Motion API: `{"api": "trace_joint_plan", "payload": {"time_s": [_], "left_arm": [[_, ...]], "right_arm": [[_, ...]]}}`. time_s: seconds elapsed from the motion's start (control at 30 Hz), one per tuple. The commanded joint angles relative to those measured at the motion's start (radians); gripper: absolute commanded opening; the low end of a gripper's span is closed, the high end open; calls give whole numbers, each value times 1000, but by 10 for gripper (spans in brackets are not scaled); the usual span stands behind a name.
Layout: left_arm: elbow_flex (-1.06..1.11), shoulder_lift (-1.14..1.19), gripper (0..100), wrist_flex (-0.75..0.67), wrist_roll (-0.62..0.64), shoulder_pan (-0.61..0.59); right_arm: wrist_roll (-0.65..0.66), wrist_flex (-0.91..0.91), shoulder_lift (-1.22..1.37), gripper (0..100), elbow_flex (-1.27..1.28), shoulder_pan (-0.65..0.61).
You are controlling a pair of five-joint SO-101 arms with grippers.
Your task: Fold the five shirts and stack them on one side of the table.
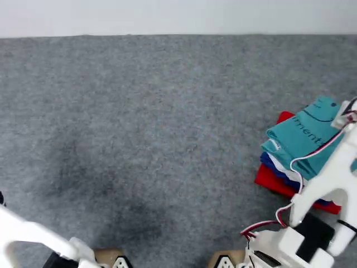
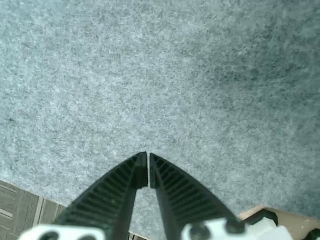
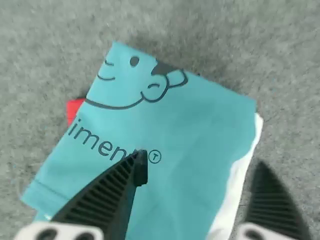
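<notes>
1. The stack of shirts (image 1: 281, 162) sits at the right edge of the table (image 1: 139, 111). The teal shirt (image 3: 190, 125) is on top, with white, blue and red layers under it (four colours are visible; I cannot tell if there is a fifth).
2. The right gripper (image 3: 202, 170) hovers over the teal shirt with its jaws spread wide and nothing in them. The left gripper (image 2: 148, 170) is closed on nothing, tips touching, over bare table well apart from the stack.
3. Risk: if the right gripper drops and closes here, it probably pinches only the top layer. That would drag the teal shirt off or open its fold.
4. Risk: the layers are offset, and the red shirt (image 1: 270, 180) pokes out on the left and near sides. A sideways nudge from the arm could shear the pile or push it over the table edge.
5. Risk: the right arm's cable (image 1: 298, 164) hangs over the stack and may snag the cloth.
6. Orientation: the teal shirt lies flat and skewed to the table's edge. Its long axis runs diagonally, with the printed face end toward the far right.
</notes>
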Motion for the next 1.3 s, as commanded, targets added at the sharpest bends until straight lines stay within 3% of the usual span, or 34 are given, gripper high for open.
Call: {"api": "trace_joint_plan", "payload": {"time_s": [0.0,0.13,0.17,0.23,0.33,0.67,0.93,1.1,1.27], "left_arm": [[-10,-26,22,-15,6,9],[-4,-25,22,-15,6,9],[-4,-25,22,-15,6,9],[-4,-25,22,-17,6,9],[-4,-25,22,-17,6,9],[-4,-25,22,-17,6,17],[-8,-34,20,11,6,160],[-7,-34,20,21,15,232],[-10,-34,20,20,103,288]], "right_arm": [[-12,82,-7,258,-112,-25],[-15,143,4,20,-115,-62],[-17,159,7,1,-114,-68],[-17,203,24,53,-114,-79],[-18,234,50,6,-114,-93],[-9,395,93,9,-58,-61],[48,344,191,9,91,-1],[103,398,93,9,23,-7],[98,398,-8,9,25,-7]]}}
